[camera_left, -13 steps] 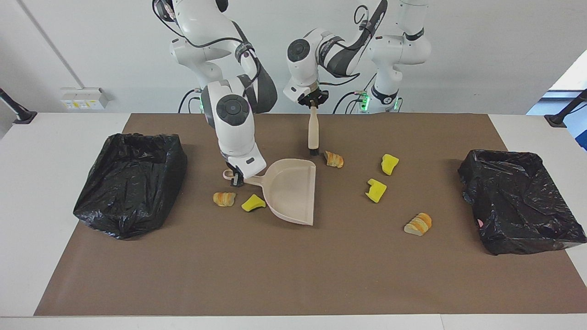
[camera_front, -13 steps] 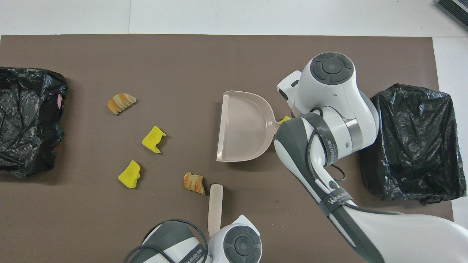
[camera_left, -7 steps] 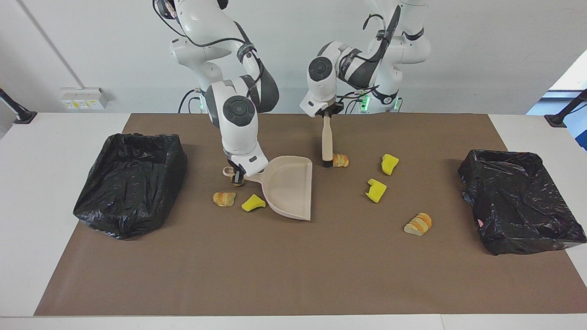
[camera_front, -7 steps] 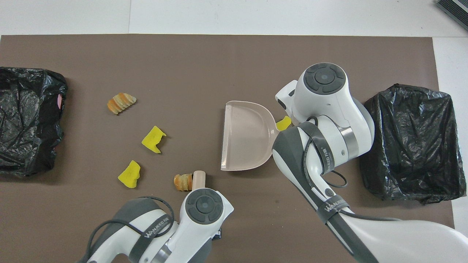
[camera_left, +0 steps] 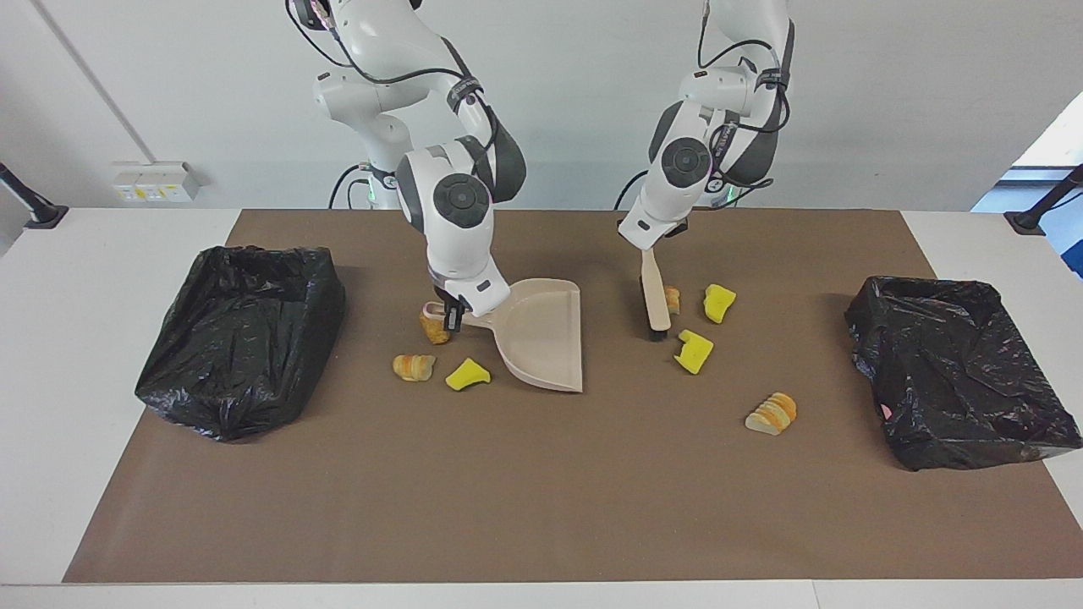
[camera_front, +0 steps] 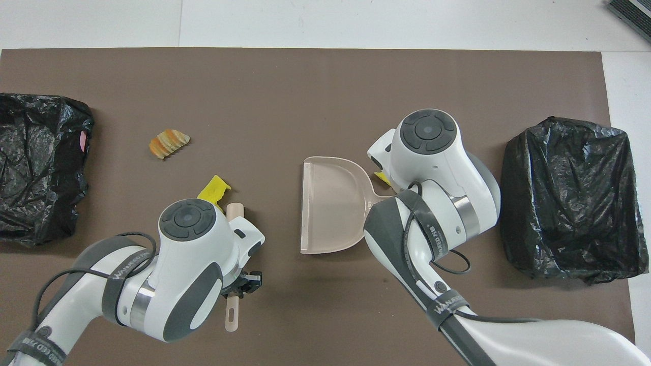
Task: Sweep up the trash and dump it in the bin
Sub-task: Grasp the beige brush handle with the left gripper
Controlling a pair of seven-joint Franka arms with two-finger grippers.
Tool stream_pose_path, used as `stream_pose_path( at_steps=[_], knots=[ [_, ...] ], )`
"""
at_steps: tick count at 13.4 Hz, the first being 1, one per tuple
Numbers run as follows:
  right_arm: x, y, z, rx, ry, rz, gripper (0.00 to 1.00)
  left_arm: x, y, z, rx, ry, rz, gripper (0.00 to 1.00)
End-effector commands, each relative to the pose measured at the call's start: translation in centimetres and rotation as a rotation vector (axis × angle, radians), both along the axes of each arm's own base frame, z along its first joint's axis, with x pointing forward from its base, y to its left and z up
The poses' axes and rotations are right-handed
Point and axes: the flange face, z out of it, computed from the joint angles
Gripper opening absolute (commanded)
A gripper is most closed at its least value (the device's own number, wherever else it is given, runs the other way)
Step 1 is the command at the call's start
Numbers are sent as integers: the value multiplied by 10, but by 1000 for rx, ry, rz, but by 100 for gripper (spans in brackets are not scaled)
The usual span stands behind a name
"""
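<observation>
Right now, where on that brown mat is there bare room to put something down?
The wide strip of brown mat farther from the robots than the dustpan and the bread piece, running between both black bins. It is crowded around the dustpan and brush.

You see the trash (camera_left: 694, 351) lying loose on the brown mat: yellow sponge chunks and tan pastry pieces, scattered near mid-table, some toward either arm's end.
</observation>
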Motion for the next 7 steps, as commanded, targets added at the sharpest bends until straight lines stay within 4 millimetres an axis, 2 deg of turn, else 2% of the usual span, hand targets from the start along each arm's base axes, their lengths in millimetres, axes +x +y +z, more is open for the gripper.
stream_pose_path(
  at_steps=[1, 3, 4, 7],
  knots=[
    [-23, 17, 0, -3, -48, -14, 0, 22, 21, 25, 0, -47, 24, 0],
    [-39, 33, -3, 3, -109, -113, 0, 31, 36, 56, -8, -96, 60, 0],
    [-40, 34, -4, 4, -130, -121, 0, 27, 36, 69, 2, -117, 70, 0],
    [-46, 38, -4, -1, -140, -100, 0, 15, 52, 73, 117, -120, 85, 0]
  ],
)
